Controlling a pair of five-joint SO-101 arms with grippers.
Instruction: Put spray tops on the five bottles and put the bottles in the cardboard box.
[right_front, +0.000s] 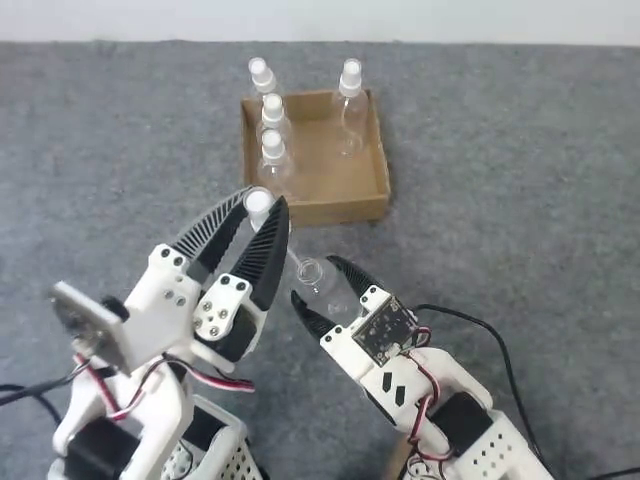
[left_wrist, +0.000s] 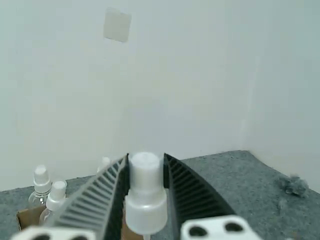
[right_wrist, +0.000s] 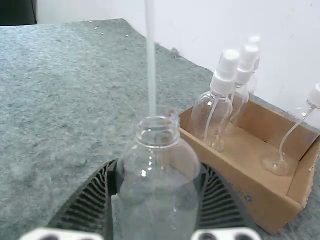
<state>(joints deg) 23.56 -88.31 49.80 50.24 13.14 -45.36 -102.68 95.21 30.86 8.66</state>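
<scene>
Left gripper (right_front: 264, 205) pinches spray top (left_wrist: 145, 192) (tube in neck); right gripper (right_front: 313, 279) grips open bottle (right_wrist: 157, 172); 4 capped bottles (right_front: 274, 160) in cardboard box (right_front: 340, 208).

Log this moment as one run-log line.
left gripper: shut on spray top | right gripper: shut on open bottle | dip tube: in bottle neck, top not seated | cardboard box: four capped bottles inside

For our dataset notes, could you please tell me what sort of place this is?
Probably a small robotics lab bench: a grey felt-covered table, a bare white wall, and loose cables by the right arm.
</scene>
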